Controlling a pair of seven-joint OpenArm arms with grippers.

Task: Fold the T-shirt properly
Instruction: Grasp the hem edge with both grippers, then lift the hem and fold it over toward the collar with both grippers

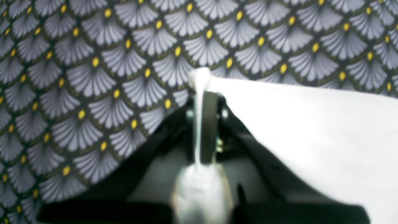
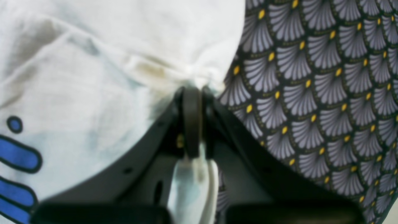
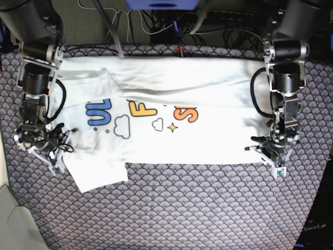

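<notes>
The white T-shirt [image 3: 171, 148] lies spread across the table, its far part folded down over the top of the colourful print. A sleeve sticks out at the near left. My left gripper [image 3: 258, 150] is at the shirt's near right corner. In the left wrist view it [image 1: 202, 93] is shut on a pinched edge of plain white cloth [image 1: 311, 140]. My right gripper [image 3: 62, 154] is at the shirt's near left edge. In the right wrist view it [image 2: 192, 93] is shut on a bunched fold of the shirt [image 2: 93, 77], with blue print at the left.
A dark tablecloth [image 3: 197, 208] with grey fan shapes and yellow dots covers the table. Cables [image 3: 156, 26] run along the far edge. Both arm bases stand at the far corners. The cloth's near part lies bare in front of the shirt.
</notes>
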